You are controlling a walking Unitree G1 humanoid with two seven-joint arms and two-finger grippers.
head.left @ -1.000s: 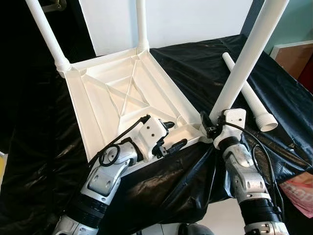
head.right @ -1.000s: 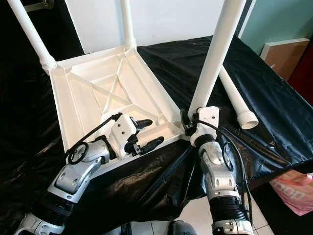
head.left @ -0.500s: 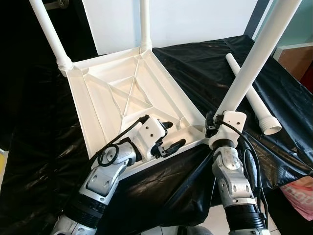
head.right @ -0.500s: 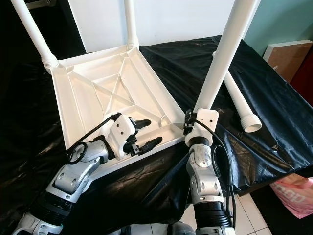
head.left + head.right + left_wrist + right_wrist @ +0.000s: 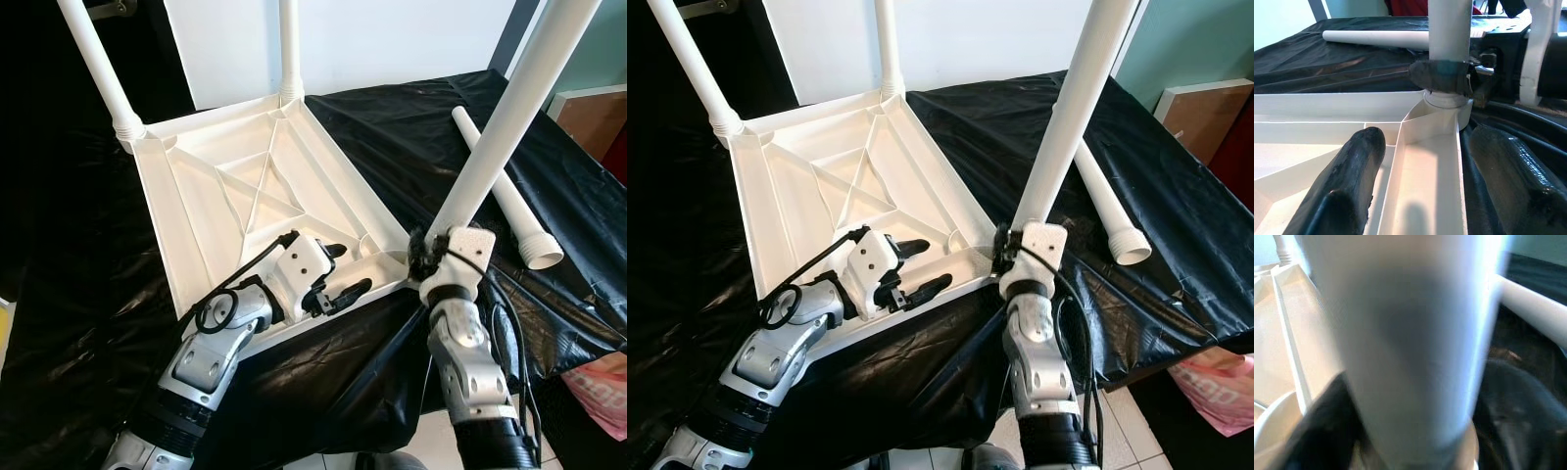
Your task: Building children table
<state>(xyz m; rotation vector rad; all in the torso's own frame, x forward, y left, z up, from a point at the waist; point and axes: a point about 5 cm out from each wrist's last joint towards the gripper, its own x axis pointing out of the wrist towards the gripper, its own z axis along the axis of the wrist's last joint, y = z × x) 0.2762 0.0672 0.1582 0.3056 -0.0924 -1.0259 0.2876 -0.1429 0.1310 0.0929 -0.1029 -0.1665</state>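
Observation:
The white table top (image 5: 245, 196) lies upside down on a black cloth. Two white legs (image 5: 93, 59) (image 5: 287, 44) stand in its far corners. My right gripper (image 5: 428, 253) is shut on a third white leg (image 5: 500, 117) just above its base, and the leg leans to the right. In the left wrist view this leg (image 5: 1449, 24) sits in the near right corner socket, with black fingers (image 5: 1442, 76) wrapped around it. My left gripper (image 5: 345, 272) is open astride the near rim, one finger inside and one outside. A loose fourth leg (image 5: 500, 186) lies on the cloth to the right.
The black cloth (image 5: 411, 127) covers the whole work surface and hangs over its near edge. A pink bag (image 5: 602, 387) lies on the floor at lower right. A brown board (image 5: 588, 113) leans at the far right. A white wall rises behind.
My right forearm has swung in under the leg and its wrist has turned. The leg's base stays at the near right corner. The left arm has not moved.

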